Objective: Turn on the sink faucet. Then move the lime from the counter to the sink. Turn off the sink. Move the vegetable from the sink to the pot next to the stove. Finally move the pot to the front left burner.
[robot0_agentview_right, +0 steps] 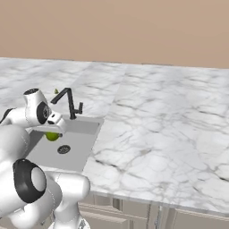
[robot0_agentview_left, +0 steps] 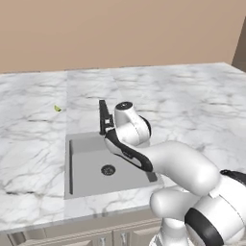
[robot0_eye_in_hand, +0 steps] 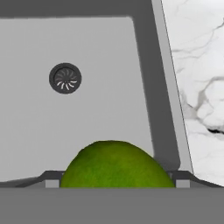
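Arm reaches over the sink [robot0_agentview_left: 91, 180], wrist bent down above the basin. In the hand view the lime [robot0_eye_in_hand: 114, 165] sits between the two finger tips [robot0_eye_in_hand: 51, 180], which flank it on either side; jaws stand wide, clamped on the lime, which hangs above the basin floor. In the right base view the lime [robot0_agentview_right: 52, 136] shows just under the hand, over the back part of the basin, near the faucet [robot0_agentview_right: 68, 102].

Drain [robot0_eye_in_hand: 65, 78] lies well apart from the lime, out on the bare grey floor. Basin floor around it is open. In the hand view the sink wall and rim run close beside the lime; beyond the rim is the counter [robot0_eye_in_hand: 199, 78].

Left base view: faucet [robot0_agentview_left: 104, 116] stands at the back rim, touching or just beside the wrist; I cannot tell which. Gripper [robot0_eye_in_hand: 114, 183] itself hidden behind the forearm there.

A small yellow-green speck [robot0_agentview_left: 57, 108] lies on the marble behind and left of the sink. Counter right of the sink is wide, bare marble.
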### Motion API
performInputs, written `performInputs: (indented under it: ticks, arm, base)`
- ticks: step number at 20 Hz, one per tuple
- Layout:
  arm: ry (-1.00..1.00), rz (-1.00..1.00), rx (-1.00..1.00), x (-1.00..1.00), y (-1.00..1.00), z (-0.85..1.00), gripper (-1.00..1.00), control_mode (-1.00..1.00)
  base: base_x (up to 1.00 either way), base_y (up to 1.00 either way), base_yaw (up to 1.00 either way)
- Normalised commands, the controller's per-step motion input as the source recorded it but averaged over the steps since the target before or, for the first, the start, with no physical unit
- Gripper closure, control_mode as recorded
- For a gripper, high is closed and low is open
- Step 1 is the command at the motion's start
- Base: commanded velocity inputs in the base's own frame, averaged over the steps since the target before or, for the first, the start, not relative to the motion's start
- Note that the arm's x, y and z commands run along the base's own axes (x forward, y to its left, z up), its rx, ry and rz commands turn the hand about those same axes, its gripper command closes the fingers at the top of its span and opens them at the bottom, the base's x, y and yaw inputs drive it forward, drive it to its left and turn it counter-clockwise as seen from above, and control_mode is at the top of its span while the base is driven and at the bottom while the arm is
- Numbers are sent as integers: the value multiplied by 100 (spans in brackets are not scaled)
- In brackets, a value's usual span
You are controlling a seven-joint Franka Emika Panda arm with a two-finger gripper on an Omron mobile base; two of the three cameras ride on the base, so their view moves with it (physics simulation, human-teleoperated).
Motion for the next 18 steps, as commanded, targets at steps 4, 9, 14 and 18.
performInputs:
  ticks: [4, 9, 14, 18]
  arm:
    - [0, 0, 0, 0, 0, 0, 100, 100]
    - [0, 0, 0, 0, 0, 0, 100, 100]
    - [0, 0, 0, 0, 0, 0, 100, 100]
    - [0, 0, 0, 0, 0, 0, 100, 100]
  base:
    - [-21, -7, -43]
    - [-23, -32, -48]
    - [-8, -34, -53]
    - [0, -16, -58]
